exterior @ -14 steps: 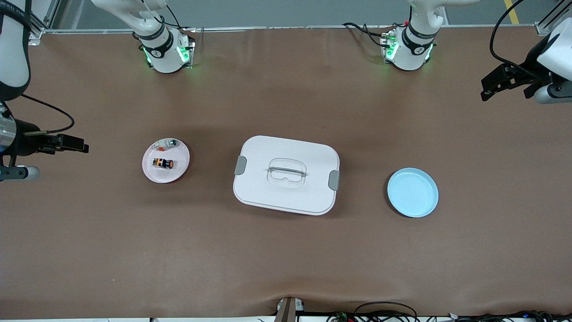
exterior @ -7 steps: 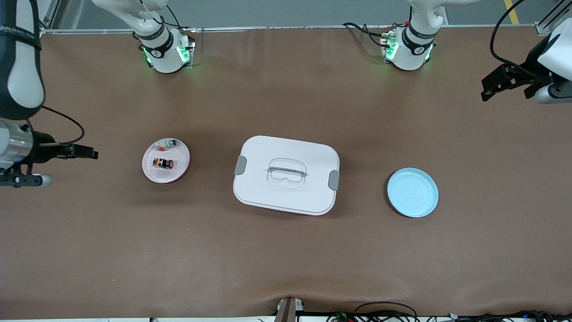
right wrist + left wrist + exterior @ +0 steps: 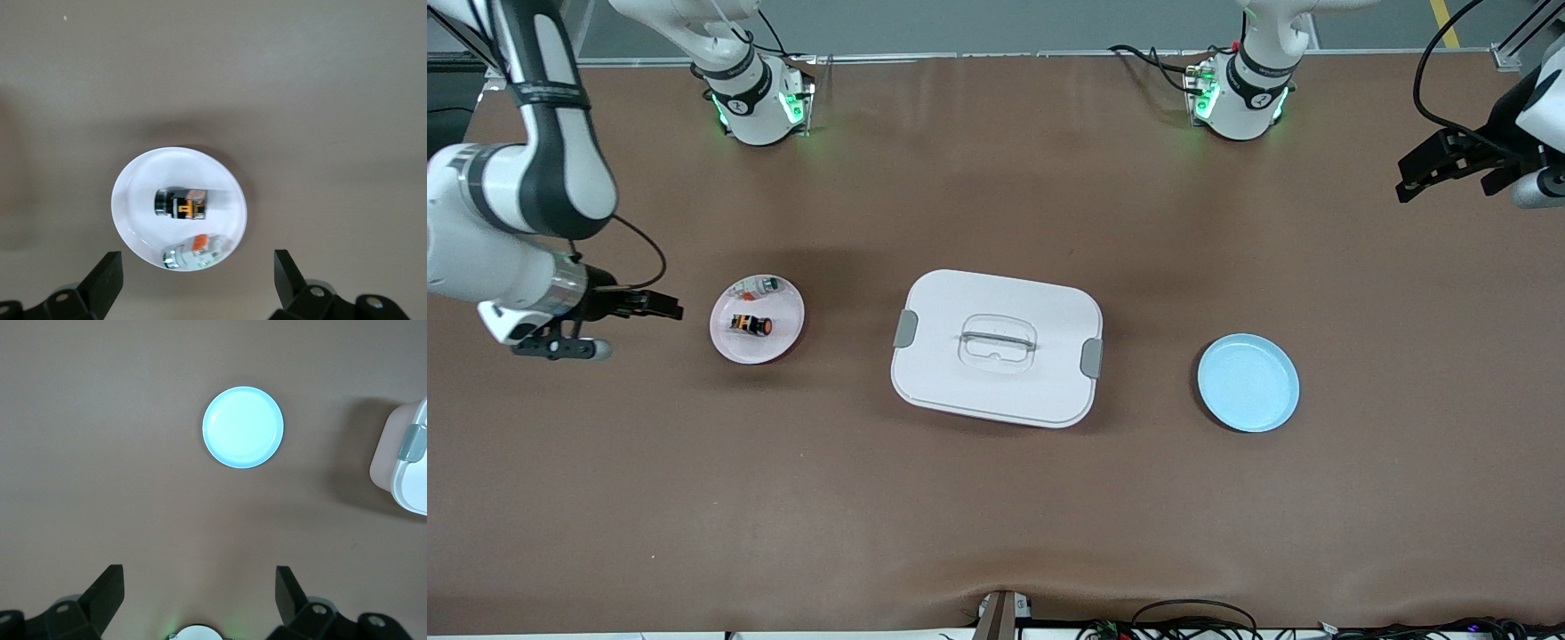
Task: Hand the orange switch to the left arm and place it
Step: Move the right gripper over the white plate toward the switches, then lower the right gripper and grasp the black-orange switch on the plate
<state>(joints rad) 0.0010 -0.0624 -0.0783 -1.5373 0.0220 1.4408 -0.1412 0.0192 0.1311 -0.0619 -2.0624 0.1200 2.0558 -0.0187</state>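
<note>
The orange switch lies on its side on a small pale pink plate toward the right arm's end of the table. It also shows in the right wrist view on that plate. My right gripper is open and empty, over bare table beside the plate; it also shows in its own wrist view. The white box stands mid-table; its corner shows in the left wrist view. My left gripper is open and empty over the left arm's end of the table; it also shows in its own wrist view.
A small whitish-grey part with green and red bits shares the pink plate; it also shows in the right wrist view. A light blue plate lies between the box and the left arm's end; it also shows in the left wrist view.
My right arm has swung in from the table's end and its gripper is now close beside the pink plate. My left gripper has shifted slightly toward its end of the table.
</note>
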